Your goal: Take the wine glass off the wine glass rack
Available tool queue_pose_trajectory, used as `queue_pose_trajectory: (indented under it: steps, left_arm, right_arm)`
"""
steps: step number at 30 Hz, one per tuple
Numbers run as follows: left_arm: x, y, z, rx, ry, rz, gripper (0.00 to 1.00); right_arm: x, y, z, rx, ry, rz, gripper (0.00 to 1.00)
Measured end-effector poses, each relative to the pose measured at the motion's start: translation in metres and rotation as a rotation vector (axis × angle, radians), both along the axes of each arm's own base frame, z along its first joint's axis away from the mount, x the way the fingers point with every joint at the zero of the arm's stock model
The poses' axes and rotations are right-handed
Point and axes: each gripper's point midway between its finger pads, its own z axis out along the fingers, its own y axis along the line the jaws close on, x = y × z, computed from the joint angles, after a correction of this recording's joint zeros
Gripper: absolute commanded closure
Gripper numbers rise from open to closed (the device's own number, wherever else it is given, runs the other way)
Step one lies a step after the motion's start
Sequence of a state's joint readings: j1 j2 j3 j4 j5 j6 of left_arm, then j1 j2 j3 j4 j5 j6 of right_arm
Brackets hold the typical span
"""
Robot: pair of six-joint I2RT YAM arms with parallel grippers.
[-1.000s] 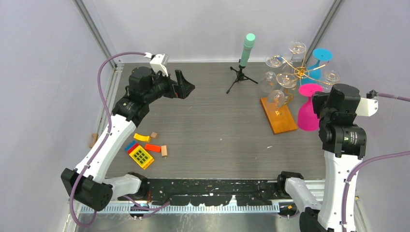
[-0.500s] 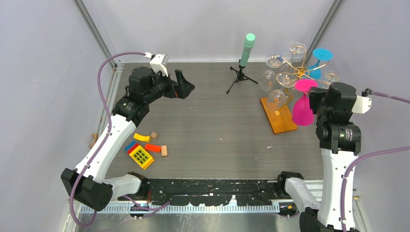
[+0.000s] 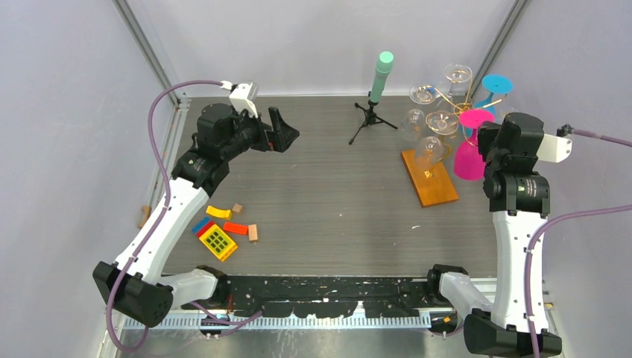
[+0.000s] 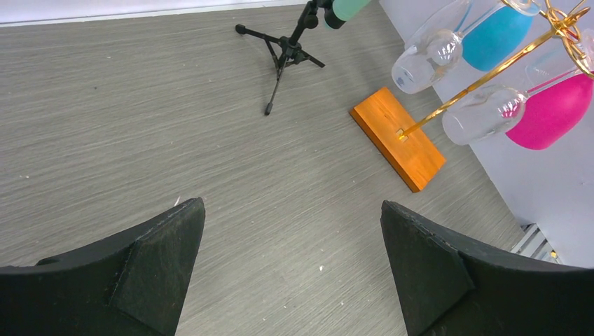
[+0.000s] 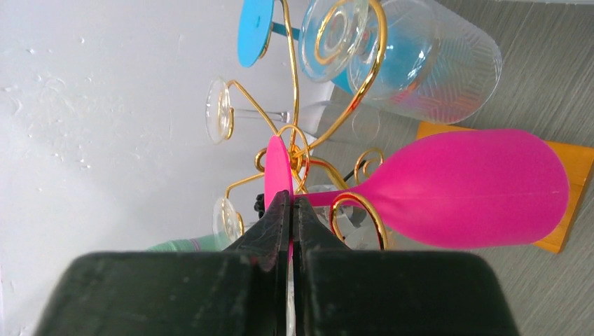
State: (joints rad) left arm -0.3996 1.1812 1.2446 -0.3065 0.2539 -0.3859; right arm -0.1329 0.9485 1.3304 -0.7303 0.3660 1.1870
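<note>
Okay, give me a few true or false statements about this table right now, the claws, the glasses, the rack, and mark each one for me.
1. The right claw is shut on the foot of the pink wine glass. True.
2. The left claw grips a clear glass. False: it is open and holds nothing, hanging over bare table.
3. The wine glass rack stands on an orange wooden base. True.
4. The tripod carries a red cylinder. False: the cylinder is mint green.
5. A blue wine glass hangs from the rack. True.
</note>
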Motion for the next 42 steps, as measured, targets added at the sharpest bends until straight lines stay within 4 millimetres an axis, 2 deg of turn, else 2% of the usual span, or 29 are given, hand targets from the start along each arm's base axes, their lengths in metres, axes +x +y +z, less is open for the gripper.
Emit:
queue_pose_trajectory:
  steps: [10,15,23,29,33,37,42]
  left_arm:
    - [0.001,0.001,0.000,0.002,-0.001,0.007,0.00]
    - [0.001,0.001,0.000,0.002,-0.002,0.007,0.00]
    - [-0.001,-0.002,-0.004,0.004,0.004,-0.001,0.00]
    - [-0.002,-0.002,-0.010,0.008,0.017,-0.003,0.00]
    - [-0.003,-0.005,-0.007,-0.006,0.009,-0.018,0.00]
    - [-0.008,-0.012,-0.003,-0.034,0.013,-0.050,0.00]
    - [-0.014,-0.022,0.004,-0.088,0.023,-0.090,0.00]
  right_arm:
    - [-0.009,-0.018,0.020,-0.039,-0.036,-0.105,1.00]
    - [-0.022,-0.026,0.032,-0.059,-0.041,-0.158,1.00]
    - [-0.050,-0.030,0.034,-0.074,-0.006,-0.197,1.00]
    - [-0.078,-0.024,0.043,-0.063,0.000,-0.187,1.00]
    - [-0.099,-0.015,0.043,-0.054,0.019,-0.152,1.00]
    - [-0.120,-0.007,0.053,-0.067,0.008,-0.110,1.00]
    - [-0.122,0.018,0.065,-0.058,-0.018,0.032,1.00]
